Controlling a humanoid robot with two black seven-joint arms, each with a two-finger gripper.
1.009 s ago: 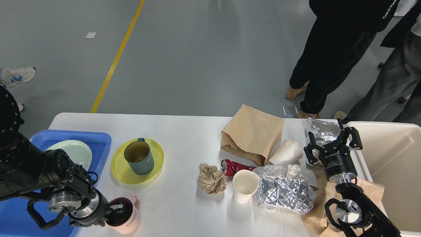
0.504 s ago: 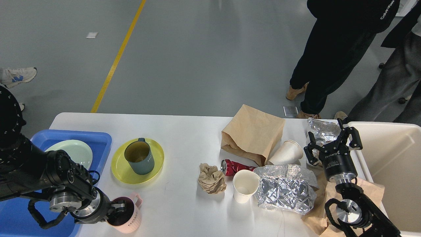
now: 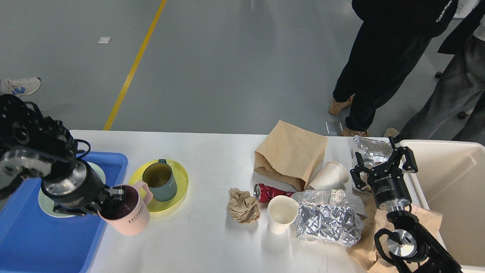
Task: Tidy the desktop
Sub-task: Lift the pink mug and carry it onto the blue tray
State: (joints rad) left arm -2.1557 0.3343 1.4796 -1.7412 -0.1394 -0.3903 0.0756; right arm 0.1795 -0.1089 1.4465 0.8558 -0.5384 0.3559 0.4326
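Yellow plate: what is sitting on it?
A grey-green mug stands upright on the yellow plate. The pink mug in the left gripper covers the plate's near-left rim. The grey-green mug's inside looks dark; contents unclear.

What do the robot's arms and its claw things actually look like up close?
Both arms are black with silver metal rings at the joints and thin black cables looping alongside. The right gripper has two black linkage fingers on a round black wrist bearing small white lettering. The left gripper sits on a similar black cylinder with a shiny silver collar.
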